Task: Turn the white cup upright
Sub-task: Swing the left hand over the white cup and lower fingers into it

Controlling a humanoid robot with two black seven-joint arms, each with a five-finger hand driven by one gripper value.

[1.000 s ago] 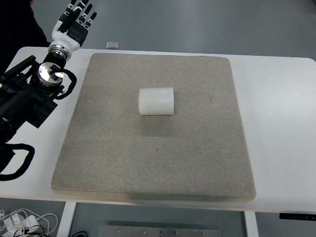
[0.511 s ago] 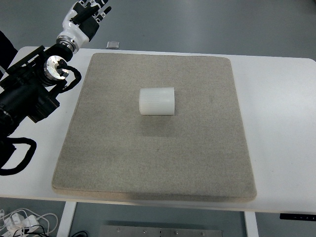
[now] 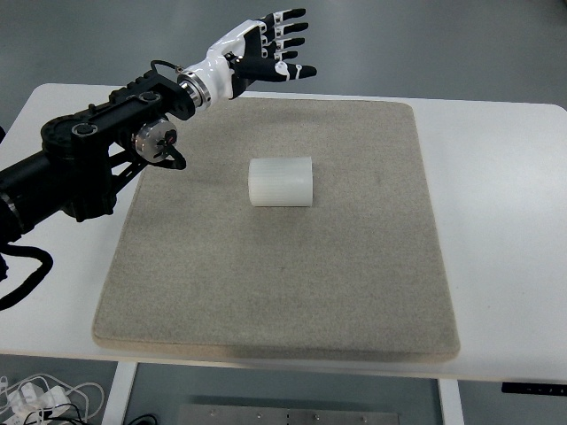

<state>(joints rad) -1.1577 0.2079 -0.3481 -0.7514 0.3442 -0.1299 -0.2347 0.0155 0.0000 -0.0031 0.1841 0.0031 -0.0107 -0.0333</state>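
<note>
Looking down, I see the white ribbed plastic cup [image 3: 281,181] lying on its side near the middle of the square grey felt mat [image 3: 279,292] on the white table [image 3: 496,177]. My left hand [image 3: 259,55] hovers over the mat's far edge, fingers spread wide, holding nothing, well apart from the cup.

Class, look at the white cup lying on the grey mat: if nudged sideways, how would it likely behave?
The white cup lies on its side, so a push would probably roll it. The felt-like mat may slow that. It looks like thin plastic, likely light. The left robot hand is open, apart from it.
</note>
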